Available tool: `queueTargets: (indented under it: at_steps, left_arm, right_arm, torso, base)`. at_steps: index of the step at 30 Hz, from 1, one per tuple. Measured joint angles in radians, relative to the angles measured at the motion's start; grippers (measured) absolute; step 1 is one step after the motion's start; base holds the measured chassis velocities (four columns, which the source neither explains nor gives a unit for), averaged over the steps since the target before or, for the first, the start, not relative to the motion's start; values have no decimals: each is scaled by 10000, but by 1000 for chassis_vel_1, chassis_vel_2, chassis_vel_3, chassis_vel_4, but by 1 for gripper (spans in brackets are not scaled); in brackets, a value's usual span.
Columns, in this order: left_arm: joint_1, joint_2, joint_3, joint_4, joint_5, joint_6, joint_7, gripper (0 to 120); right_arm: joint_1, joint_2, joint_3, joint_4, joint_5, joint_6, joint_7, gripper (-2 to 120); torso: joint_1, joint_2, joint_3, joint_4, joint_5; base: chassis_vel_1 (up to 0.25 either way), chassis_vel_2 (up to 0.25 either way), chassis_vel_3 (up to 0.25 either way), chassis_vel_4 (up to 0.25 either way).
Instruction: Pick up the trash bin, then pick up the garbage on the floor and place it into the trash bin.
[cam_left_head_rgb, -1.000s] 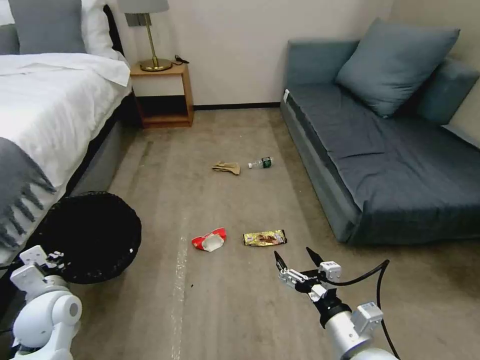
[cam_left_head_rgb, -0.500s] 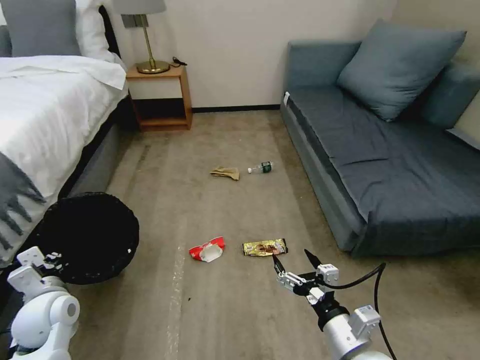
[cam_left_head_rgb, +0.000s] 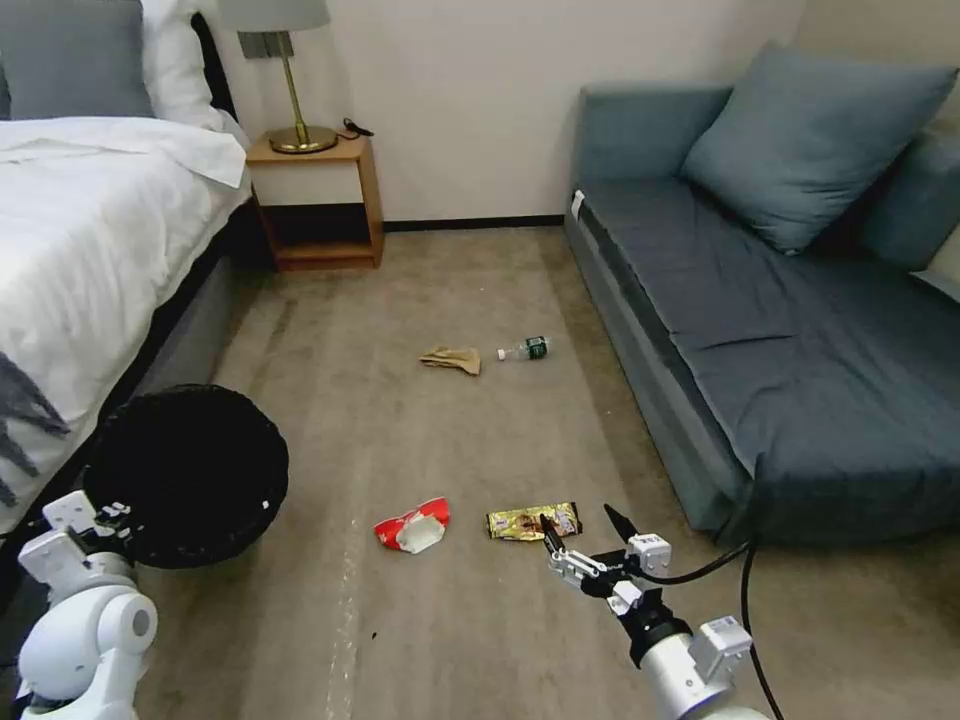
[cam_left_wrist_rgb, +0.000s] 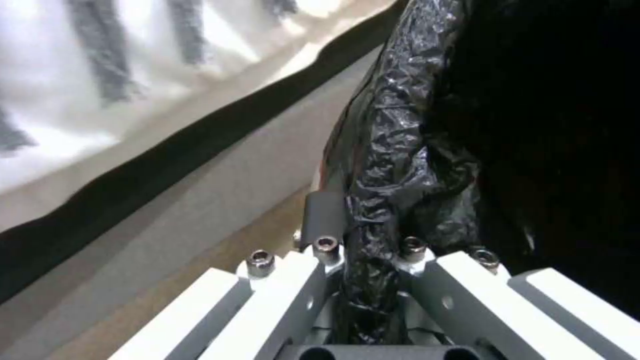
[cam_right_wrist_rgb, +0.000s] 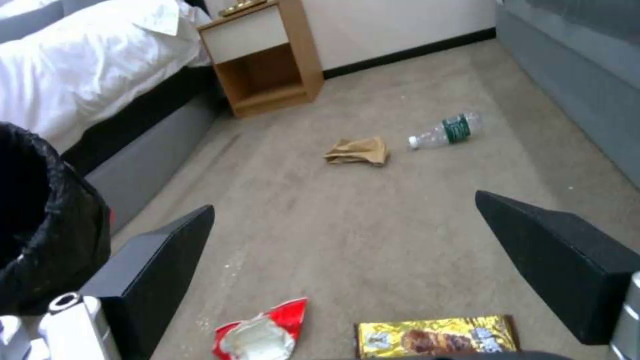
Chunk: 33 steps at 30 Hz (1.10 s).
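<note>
Closer now, right claw (cam_left_head_rgb: 578, 523) gapes over one gold wrapper (cam_left_head_rgb: 528, 521).

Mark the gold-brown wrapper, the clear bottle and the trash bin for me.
gold-brown wrapper (cam_right_wrist_rgb: 437, 339), right wrist view, middle of its printed face.
clear bottle (cam_right_wrist_rgb: 455, 128), right wrist view, on its green label.
trash bin (cam_left_head_rgb: 186, 475), head view, black bag inside the rim.

White rounded arms are showing; right gripper (cam_left_head_rgb: 578, 522) is wearing black pointed fingers (cam_right_wrist_rgb: 160, 260), black cable (cam_left_head_rgb: 745, 585) trailing off its wrist.
</note>
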Motion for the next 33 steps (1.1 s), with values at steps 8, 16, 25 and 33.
queueTargets:
  at_steps: [8, 16, 25, 33]
  left_arm:
    - [-6, -18, 26, 107, -12, 2, 6, 1]
    - [-58, -10, 25, 252, -12, 0, 12, 1]
    - [-60, 63, 140, 531, 168, -151, 103, 1]
    - [-110, 459, 187, 912, 189, -301, 194, 1]
  right_arm:
    - [53, -4, 0, -205, -86, 36, -14, 100]
    - [138, -2, -44, -404, -154, 88, -14, 100]
    - [365, -229, -158, -640, -248, -178, 66, 100]
    - [1820, -1602, -398, -1529, -137, -522, -429, 100]
  torso:
    - [0, 0, 0, 1, -1]
    - [0, 0, 0, 0, 0]
    - [0, 0, 1, -1, -1]
    - [0, 0, 0, -1, 2]
  base:
    - [-93, 90, 98, -86]
    - [-92, 89, 82, -85]
    - [-68, 68, 71, -73]
    - [0, 0, 0, 0]
